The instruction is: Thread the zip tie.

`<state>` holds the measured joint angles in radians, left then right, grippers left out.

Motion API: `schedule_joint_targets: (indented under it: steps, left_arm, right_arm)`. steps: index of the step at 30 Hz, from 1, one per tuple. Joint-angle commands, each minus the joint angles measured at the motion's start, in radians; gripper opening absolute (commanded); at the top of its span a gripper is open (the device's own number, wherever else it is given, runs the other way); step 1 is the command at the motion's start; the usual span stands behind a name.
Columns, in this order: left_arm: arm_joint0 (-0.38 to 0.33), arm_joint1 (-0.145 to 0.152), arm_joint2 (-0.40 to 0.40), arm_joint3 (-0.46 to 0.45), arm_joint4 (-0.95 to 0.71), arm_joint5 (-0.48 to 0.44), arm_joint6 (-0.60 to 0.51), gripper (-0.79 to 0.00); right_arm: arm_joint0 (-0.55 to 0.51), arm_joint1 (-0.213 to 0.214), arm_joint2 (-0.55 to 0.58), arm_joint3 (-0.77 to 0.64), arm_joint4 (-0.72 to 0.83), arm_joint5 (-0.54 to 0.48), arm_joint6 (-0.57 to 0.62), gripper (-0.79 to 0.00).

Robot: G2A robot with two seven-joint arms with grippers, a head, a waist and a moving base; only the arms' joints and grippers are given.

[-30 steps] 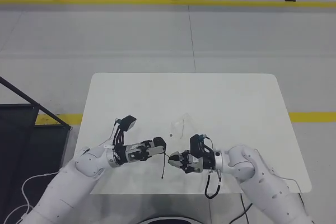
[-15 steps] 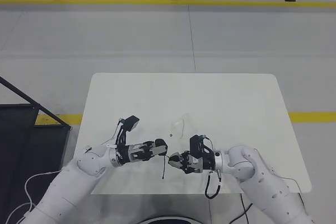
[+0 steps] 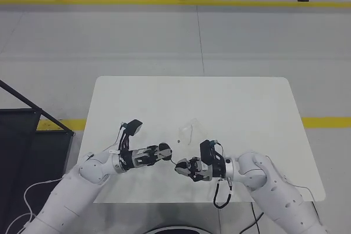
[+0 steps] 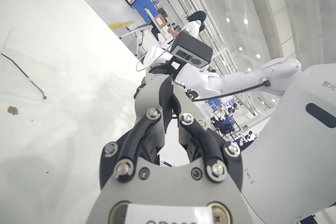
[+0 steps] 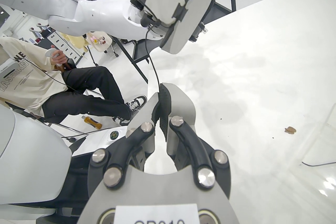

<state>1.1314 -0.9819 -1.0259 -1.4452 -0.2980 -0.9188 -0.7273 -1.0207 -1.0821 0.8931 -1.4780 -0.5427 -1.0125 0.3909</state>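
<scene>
Threading looks to be at its alignment stage: the thin black plastic zip tie is strung in the air between the two hands, above the near edge of the white surface and a little to the left of that edge's middle. The right hand has its fingers pressed together on one end of the zip tie, so the strap rises from its fingertips in a shallow curve. The left hand also has its fingers pressed together, and the strap runs up to them and carries on past them, so it appears to be pinching the strap partway along, though the contact itself is too small to make out. The two hands face each other tip to tip and sit close together, which is probably deliberate: a short free span keeps the limp strap from sagging, so the tip can be steered into the head's slot. Which end is the head and which the tail cannot be told. Farther in from the near edge lies a clear plastic bag with a second thin black strand resting on it, likely a spare tie kept out of the working space. A small brown scrap sits on the surface between that bag and the hands, touching neither.
</scene>
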Motion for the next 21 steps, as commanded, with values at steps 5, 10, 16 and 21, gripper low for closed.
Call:
schedule_joint_targets:
  steps: [5,10,16,21]
  left_arm:
    - [0.009,-0.001,-0.014,0.001,0.021,-0.003,0.025,-0.785]
    - [0.013,-0.001,-0.026,0.003,0.025,-0.005,0.034,-0.785]
    - [0.018,-0.002,-0.039,0.008,0.050,0.001,0.051,-0.785]
    - [0.020,-0.004,-0.045,0.016,0.066,0.006,0.062,-0.785]
  right_arm:
    - [-0.005,0.020,-0.006,-0.014,0.029,0.000,-0.027,-0.785]
    - [-0.005,0.037,-0.017,-0.030,0.041,0.000,-0.058,-0.785]
    - [-0.007,0.061,-0.026,-0.050,0.046,0.000,-0.123,-0.785]
    - [-0.009,0.083,-0.039,-0.064,0.033,0.000,-0.194,-0.785]
